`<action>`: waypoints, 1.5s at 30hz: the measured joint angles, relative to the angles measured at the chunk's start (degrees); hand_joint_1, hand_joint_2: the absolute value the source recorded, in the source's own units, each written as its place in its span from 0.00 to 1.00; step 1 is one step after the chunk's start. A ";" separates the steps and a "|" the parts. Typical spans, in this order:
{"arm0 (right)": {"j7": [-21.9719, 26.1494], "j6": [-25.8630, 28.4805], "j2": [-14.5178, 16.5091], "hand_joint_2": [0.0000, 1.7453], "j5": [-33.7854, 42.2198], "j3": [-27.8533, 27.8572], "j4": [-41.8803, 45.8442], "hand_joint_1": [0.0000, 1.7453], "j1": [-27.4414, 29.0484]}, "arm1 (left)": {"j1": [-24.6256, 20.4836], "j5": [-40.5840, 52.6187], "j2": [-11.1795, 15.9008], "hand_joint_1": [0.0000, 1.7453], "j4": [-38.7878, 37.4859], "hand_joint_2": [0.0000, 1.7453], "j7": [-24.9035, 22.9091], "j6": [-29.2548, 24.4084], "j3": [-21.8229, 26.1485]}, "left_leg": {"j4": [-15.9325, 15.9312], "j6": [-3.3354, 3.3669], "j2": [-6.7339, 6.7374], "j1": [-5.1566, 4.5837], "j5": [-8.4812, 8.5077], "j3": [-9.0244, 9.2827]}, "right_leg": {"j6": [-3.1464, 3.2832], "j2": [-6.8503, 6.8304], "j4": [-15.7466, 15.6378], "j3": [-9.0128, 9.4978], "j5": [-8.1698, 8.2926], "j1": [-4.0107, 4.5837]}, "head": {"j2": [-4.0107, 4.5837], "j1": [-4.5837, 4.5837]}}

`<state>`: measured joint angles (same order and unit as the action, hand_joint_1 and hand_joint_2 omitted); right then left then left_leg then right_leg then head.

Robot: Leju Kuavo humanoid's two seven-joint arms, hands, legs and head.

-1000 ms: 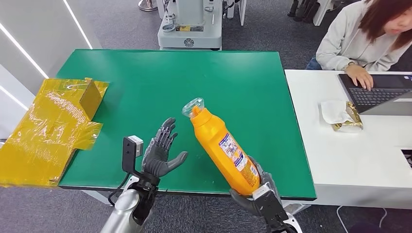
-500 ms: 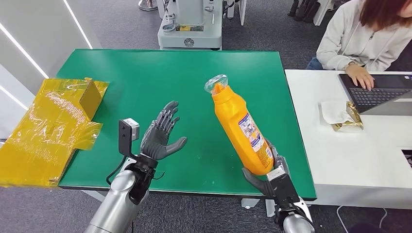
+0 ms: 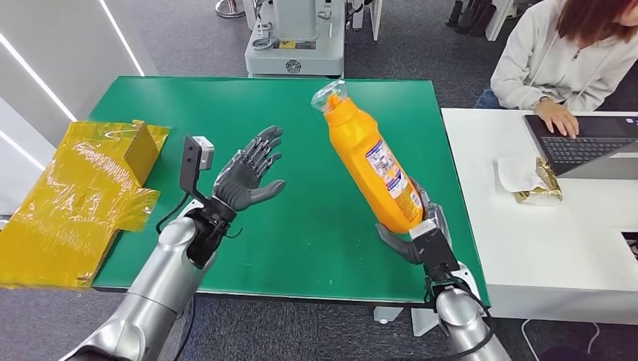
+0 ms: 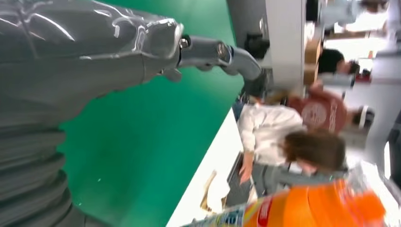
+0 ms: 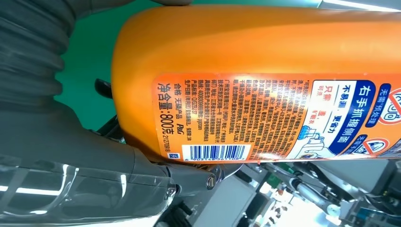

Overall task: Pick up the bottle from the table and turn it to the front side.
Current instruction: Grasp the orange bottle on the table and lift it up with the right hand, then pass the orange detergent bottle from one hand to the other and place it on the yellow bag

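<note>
Head view: orange detergent bottle [image 3: 370, 163] held up off the green table [image 3: 226, 113] by its base in the right hand [image 3: 416, 237], tilted with the neck up and leaning toward the left hand. Clear plastic cap over the spout [image 3: 329, 95], spout shape hard to read through it. Printed label [image 3: 387, 174] on the upward side, text too small to read. Right-hand fingers mostly hidden behind the bottle base, only dark fingertips wrapping its edges.

Left hand [image 3: 248, 174] raised over the table, palm toward the bottle, fingers spread and holding nothing, well apart from the bottle. Crumpled yellow plastic wrap with a small box [image 3: 83, 188] at the table's left edge, partly hanging off. White side table [image 3: 527, 248] on the right with a laptop [image 3: 583, 143], cut off by the frame; a person's hand [image 3: 558, 116] on its keyboard; a gold packet on a white tissue [image 3: 530, 180] beside it.

Right wrist view: bottle [image 5: 255, 71] across most of the frame, barcode and 800-gram marking legible on the label [image 5: 283, 118], thumb [image 5: 94, 175] pressed under the base, cap end cut off.

Left wrist view: blurred; grey hand cover [image 4: 71, 66] large in the foreground, bottle [image 4: 302, 208] only a smeared orange shape at the frame's edge, seated person [image 4: 283, 137] indistinct.
</note>
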<state>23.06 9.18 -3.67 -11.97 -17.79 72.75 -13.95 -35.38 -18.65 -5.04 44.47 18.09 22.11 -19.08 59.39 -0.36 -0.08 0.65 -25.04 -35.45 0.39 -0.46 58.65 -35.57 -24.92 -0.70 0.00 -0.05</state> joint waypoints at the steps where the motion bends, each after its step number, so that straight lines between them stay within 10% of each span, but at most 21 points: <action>1: 0.29 -0.03 0.00 1.00 0.05 -0.38 -1.33 1.00 -1.38 | -1.37 -0.54 0.07 0.00 -1.24 1.00 -0.75 1.16 -0.01 | 0.00 0.02 0.00 0.00 0.03 0.00 | 0.00 0.00 0.00 0.00 0.02 0.00 | 0.00 0.00; 26: 2.77 4.39 0.00 1.00 0.00 -7.42 -16.03 1.00 -12.66 | -13.45 -16.71 -4.45 0.00 -16.03 1.00 -13.21 11.16 -5.57 | 0.03 0.02 -0.02 -0.01 0.06 -0.04 | -0.02 0.00 0.00 -0.03 0.07 0.00 | 0.00 0.00; 45: 2.15 7.61 4.32 1.00 2.52 -7.55 -18.01 1.00 -13.95 | -16.01 -4.85 -9.82 0.00 -16.37 1.00 6.78 -16.22 -11.83 | 0.02 0.02 -0.02 -0.01 0.06 -0.03 | -0.02 -0.01 0.00 -0.04 0.06 0.00 | 0.00 0.00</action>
<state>25.21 16.79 0.65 -9.45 -25.34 54.74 -27.90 -51.39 -23.50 -14.87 28.10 24.88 5.89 -30.91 59.41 -0.34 -0.10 0.64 -24.97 -35.48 0.38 -0.47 58.65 -35.61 -24.86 -0.70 0.00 -0.06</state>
